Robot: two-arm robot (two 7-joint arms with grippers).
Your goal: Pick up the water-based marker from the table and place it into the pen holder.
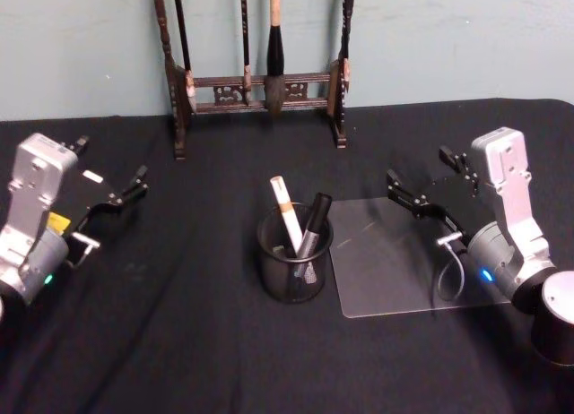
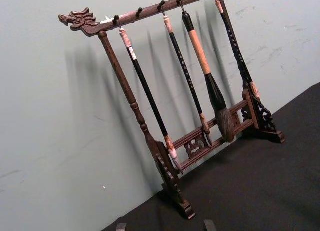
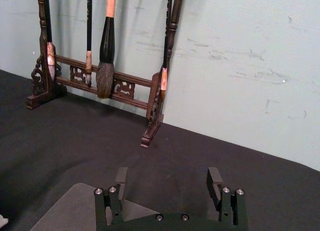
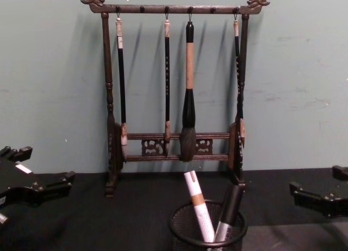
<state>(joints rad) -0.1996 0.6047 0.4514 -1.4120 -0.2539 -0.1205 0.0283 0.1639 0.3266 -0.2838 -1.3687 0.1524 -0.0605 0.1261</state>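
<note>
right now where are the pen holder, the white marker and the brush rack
pen holder (image 1: 289, 272): head view, on its front mesh wall.
white marker (image 1: 285, 209): head view, on the barrel above the holder's rim.
brush rack (image 4: 175, 136): chest view, on its upper crossbar near the base.

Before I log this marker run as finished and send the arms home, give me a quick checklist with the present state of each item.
1. Markers in the pen holder: ok, a white marker and a black marker stand in it.
2. Holder upright on the table: ok.
3. Left gripper open, holding nothing: ok.
4. Right gripper open, holding nothing: ok.
5. Both grippers apart from the holder: ok.
6. Brush rack standing behind, untouched: ok.
</note>
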